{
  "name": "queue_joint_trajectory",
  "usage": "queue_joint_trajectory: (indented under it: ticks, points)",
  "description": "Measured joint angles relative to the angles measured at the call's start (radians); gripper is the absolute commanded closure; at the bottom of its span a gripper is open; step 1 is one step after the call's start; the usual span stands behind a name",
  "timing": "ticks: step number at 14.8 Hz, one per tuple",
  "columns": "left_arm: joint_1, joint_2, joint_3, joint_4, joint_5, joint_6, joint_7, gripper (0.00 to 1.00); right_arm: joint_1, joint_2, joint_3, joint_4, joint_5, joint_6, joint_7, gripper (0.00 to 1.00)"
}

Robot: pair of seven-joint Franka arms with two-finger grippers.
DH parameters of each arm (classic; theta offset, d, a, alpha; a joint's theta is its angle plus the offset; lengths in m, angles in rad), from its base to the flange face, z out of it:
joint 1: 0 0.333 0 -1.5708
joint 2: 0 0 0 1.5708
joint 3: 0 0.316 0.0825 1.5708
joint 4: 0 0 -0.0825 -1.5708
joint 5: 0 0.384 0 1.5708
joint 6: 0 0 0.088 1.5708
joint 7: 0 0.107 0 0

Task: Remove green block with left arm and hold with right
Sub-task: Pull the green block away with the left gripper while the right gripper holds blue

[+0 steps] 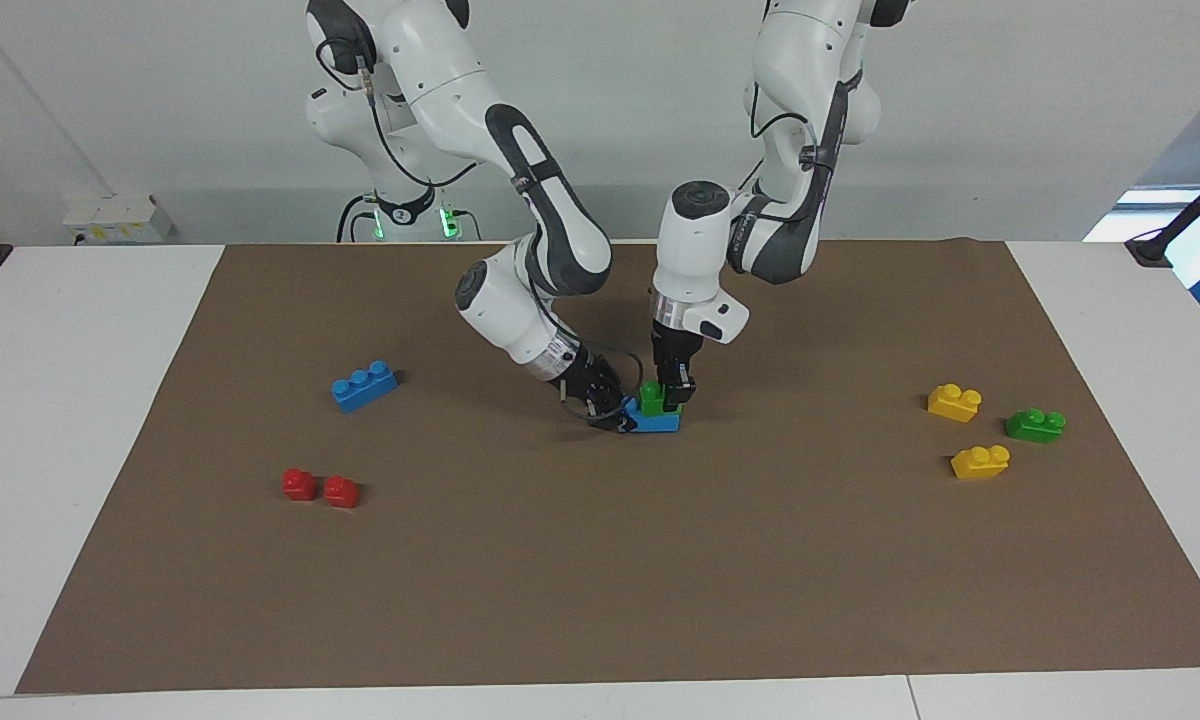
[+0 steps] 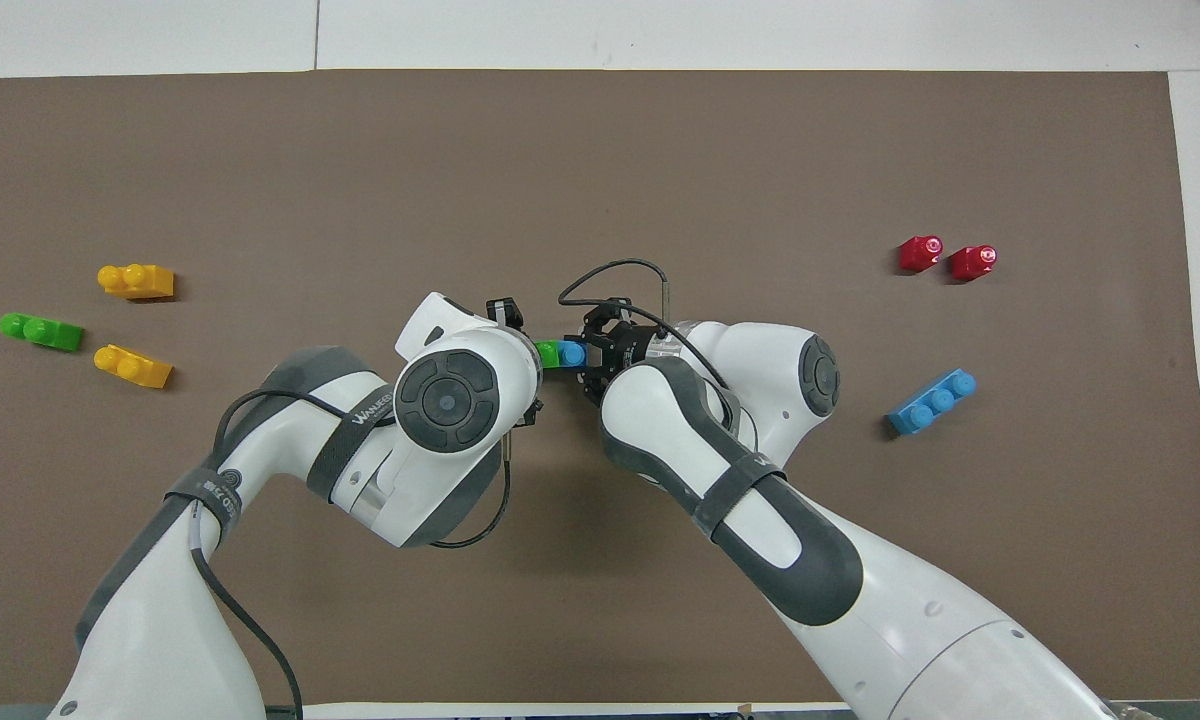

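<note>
A green block (image 1: 651,398) (image 2: 548,353) sits stacked on a blue brick (image 1: 658,423) (image 2: 571,354) in the middle of the brown mat. My left gripper (image 1: 670,396) comes straight down onto it and is shut on the green block; in the overhead view its wrist covers most of the block. My right gripper (image 1: 617,414) (image 2: 590,356), the one with the cable loop, lies low beside the stack toward the right arm's end, shut on the blue brick's end. A second green block (image 1: 1035,425) (image 2: 40,330) lies loose toward the left arm's end.
Two yellow bricks (image 1: 954,401) (image 1: 980,461) lie beside the loose green block. A blue three-stud brick (image 1: 364,386) and two red pieces (image 1: 299,484) (image 1: 341,491) lie toward the right arm's end. The brown mat (image 1: 600,580) covers most of the table.
</note>
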Motion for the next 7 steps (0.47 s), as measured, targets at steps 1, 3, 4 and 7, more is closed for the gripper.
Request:
queue_joint_trajectory:
  ticks: [1,3,4,7]
  points:
    - [0.000,0.000,-0.001,0.008,0.000,-0.015,0.000,1.00,0.000,0.000,0.000,0.000,0.000,0.000,0.000,1.00]
    - [-0.001,-0.004,-0.005,0.033,0.000,-0.063,0.000,1.00,0.000,0.000,0.000,0.000,0.000,0.001,0.000,1.00]
    - [0.000,-0.014,-0.005,0.045,0.000,-0.086,0.000,1.00,0.000,0.000,0.000,0.000,0.000,0.002,0.000,1.00]
    - [0.007,-0.076,0.016,0.079,0.000,-0.155,0.010,1.00,0.000,0.000,0.000,-0.001,0.000,0.002,0.000,1.00]
